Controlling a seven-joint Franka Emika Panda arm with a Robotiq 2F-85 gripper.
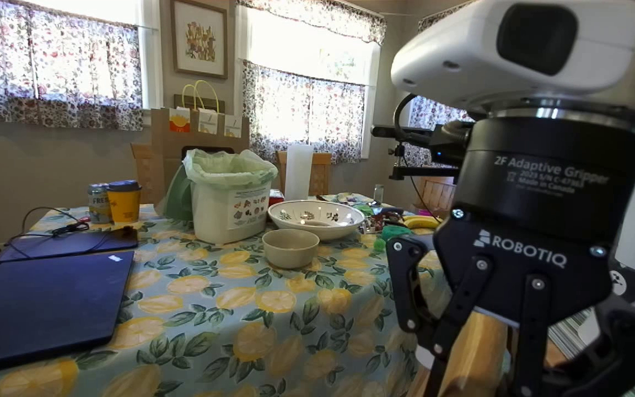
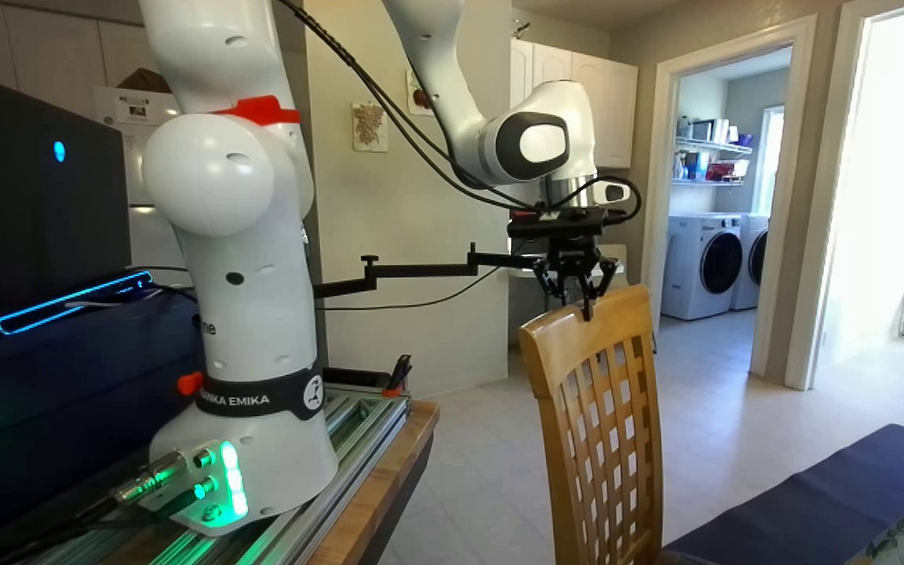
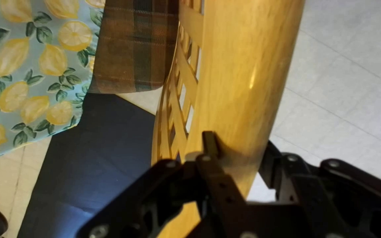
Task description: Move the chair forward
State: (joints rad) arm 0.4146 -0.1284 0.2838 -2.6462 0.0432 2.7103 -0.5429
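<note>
Your gripper (image 3: 238,147) straddles chair top rail (image 3: 243,66), wrist view lower ctr, can't tell if jaws clamped; chk, then slide slow & lvl.

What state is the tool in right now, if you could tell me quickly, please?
Tool: straddling the chair's top rail, can't tell if clamped on it.

Daylight blows out the windows (image 1: 295,47) (near white) — up close, the gripper (image 3: 238,152) looks blurred.
</note>
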